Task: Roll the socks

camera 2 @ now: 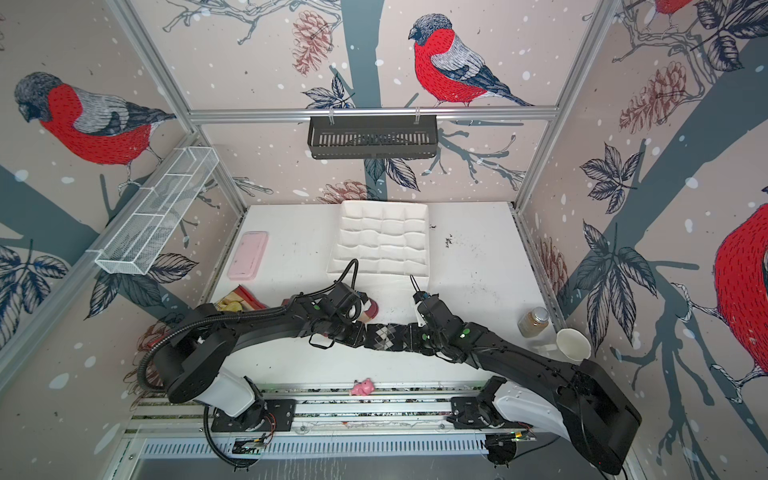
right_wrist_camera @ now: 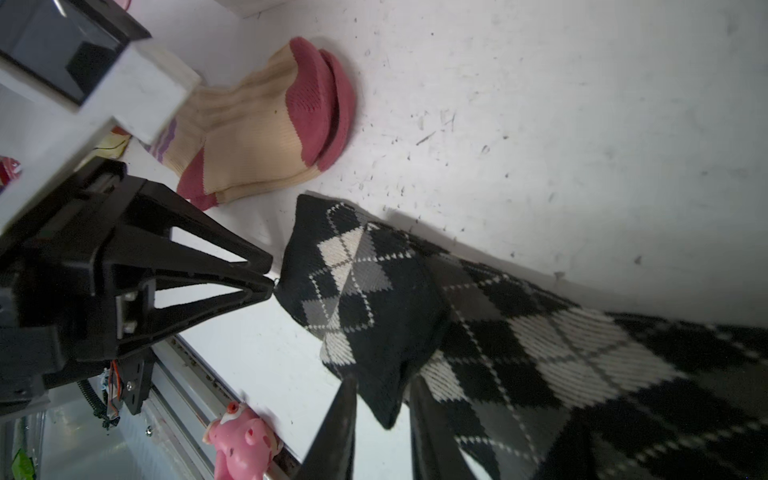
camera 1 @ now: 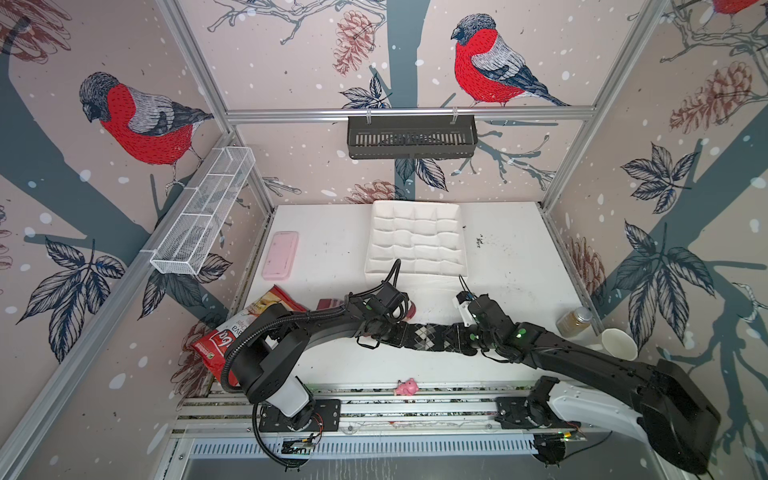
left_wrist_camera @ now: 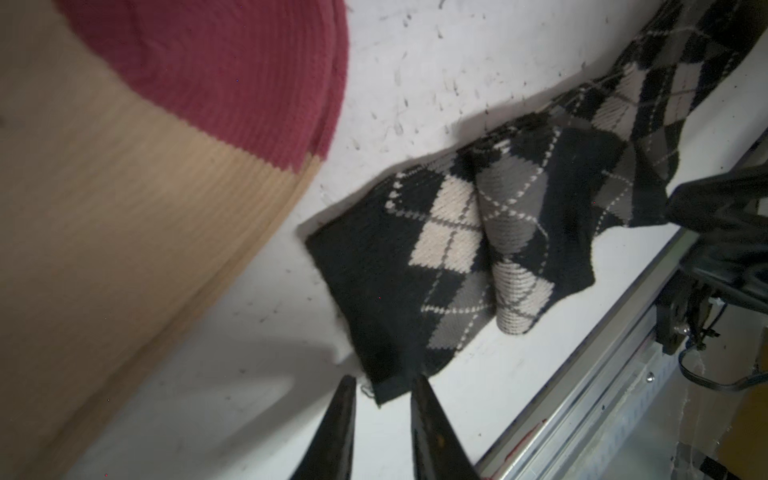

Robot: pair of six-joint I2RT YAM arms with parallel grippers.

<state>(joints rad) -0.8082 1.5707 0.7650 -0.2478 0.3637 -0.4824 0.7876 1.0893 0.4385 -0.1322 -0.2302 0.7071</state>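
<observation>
- Right wrist view: right pincer (right_wrist_camera: 384,384) fingers a narrow gap apart, folded corner of argyle sock (right_wrist_camera: 415,299) between the tips, not clamped.
- Left wrist view: left pincer (left_wrist_camera: 383,382) also slightly parted, black cuff corner between the tips.
- Wrist views show tan sock (right_wrist_camera: 257,141) clearly, just far-left of the argyle. Top views hide most of it under left arm (camera 2: 257,324).
- Both top views: argyle lies left-right, near-centre on worktop (camera 1: 519,257). Left arm and right arm (camera 1: 582,351) stretch low and inward, one per end.
</observation>
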